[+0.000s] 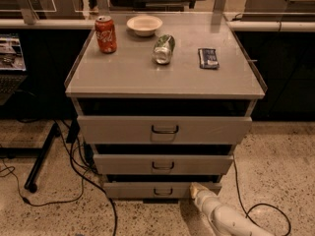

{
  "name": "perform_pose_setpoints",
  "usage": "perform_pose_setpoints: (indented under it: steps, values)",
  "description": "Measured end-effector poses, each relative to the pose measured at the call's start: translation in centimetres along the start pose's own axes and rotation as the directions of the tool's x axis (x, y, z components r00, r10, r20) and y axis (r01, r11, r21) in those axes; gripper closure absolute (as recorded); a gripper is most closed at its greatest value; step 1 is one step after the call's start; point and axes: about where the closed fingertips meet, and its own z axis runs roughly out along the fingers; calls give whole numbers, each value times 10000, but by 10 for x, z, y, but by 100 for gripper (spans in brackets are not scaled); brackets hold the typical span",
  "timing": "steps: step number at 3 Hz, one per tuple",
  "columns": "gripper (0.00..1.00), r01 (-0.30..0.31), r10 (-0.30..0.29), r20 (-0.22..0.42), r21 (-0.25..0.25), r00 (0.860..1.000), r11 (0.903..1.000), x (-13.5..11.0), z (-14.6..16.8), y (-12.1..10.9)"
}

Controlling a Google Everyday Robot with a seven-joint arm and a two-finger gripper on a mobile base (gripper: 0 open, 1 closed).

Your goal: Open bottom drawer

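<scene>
A grey metal cabinet has three drawers. The bottom drawer (pixel 142 190) is the narrowest, with a small dark loop handle (pixel 163 191) at its centre. It stands slightly out, with a dark gap above its front. My gripper (pixel 196 189) comes up from the lower right on a white arm. Its tip is at the right part of the bottom drawer's front, to the right of the handle.
The middle drawer (pixel 162 164) and the top drawer (pixel 164 129) sit above. On the cabinet top (pixel 123 77) are a red can (pixel 106 34), a white bowl (pixel 144 24), a lying green can (pixel 163 48) and a dark packet (pixel 208 58). Cables (pixel 78 171) and a black stand leg (pixel 42 156) lie at the left.
</scene>
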Motion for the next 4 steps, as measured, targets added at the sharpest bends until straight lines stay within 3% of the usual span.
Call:
perform_pose_setpoints:
  steps: [1, 2, 3, 4]
  values:
    - [100, -459, 438, 367, 589, 9984, 9972, -1, 21, -19]
    - [100, -974, 891, 713, 1221, 9935, 9877, -4, 47, -44]
    - [100, -1396, 1263, 817, 1851, 9886, 9727, -8, 71, -71]
    - [100, -1758, 1686, 502, 2441, 9844, 9537, 0, 89, -93]
